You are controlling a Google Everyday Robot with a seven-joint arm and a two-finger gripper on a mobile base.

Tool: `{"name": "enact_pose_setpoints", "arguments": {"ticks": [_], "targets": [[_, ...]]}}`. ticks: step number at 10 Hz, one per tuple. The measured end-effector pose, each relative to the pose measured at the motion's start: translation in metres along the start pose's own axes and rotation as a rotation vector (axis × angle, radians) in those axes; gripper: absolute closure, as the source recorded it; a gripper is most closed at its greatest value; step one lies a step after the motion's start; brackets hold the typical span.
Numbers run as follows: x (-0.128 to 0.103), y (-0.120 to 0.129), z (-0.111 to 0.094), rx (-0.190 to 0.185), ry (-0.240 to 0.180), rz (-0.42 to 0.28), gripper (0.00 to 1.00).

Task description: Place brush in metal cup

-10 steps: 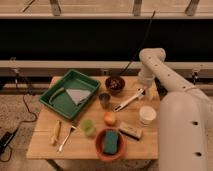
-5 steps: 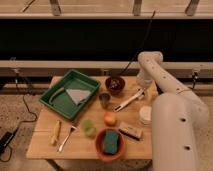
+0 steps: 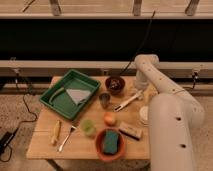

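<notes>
Gripper: low at the brush's wide end; jaws apart or together, I cannot tell.
Brush: flat on the counter, slanting down-left from the jaws, unmoved over 1 second.
Metal cup: left of the jaws, near the brush's tip.
Change: only the arm swung closer; I judge the grasp is not yet made.

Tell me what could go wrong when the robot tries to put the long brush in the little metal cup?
1. The brush is much longer than the metal cup, so it might tip the cup over once dropped in.
2. The gripper sits by the brush's wide end, not its middle, so a lifted brush could droop or swing.
3. The dark bowl and the round orange item are close to the cup; a swinging brush could bump them.
</notes>
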Motion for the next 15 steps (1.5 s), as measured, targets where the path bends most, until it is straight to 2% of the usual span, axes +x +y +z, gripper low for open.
{"name": "enact_pose_setpoints", "arguments": {"ticks": [4, 6, 7, 8, 12, 13, 15], "targets": [[-0.015, -0.004, 0.009, -0.014, -0.022, -0.010, 0.20], [-0.021, -0.007, 0.014, -0.014, -0.032, -0.014, 0.26], [-0.023, -0.008, 0.017, -0.011, -0.039, -0.013, 0.38], [-0.024, -0.008, 0.018, -0.010, -0.041, -0.014, 0.46], [-0.030, -0.006, 0.019, -0.003, -0.067, 0.005, 0.88], [-0.030, -0.006, 0.015, 0.003, -0.073, 0.009, 0.96], [-0.028, -0.007, -0.005, 0.024, -0.077, 0.014, 1.00]]}}
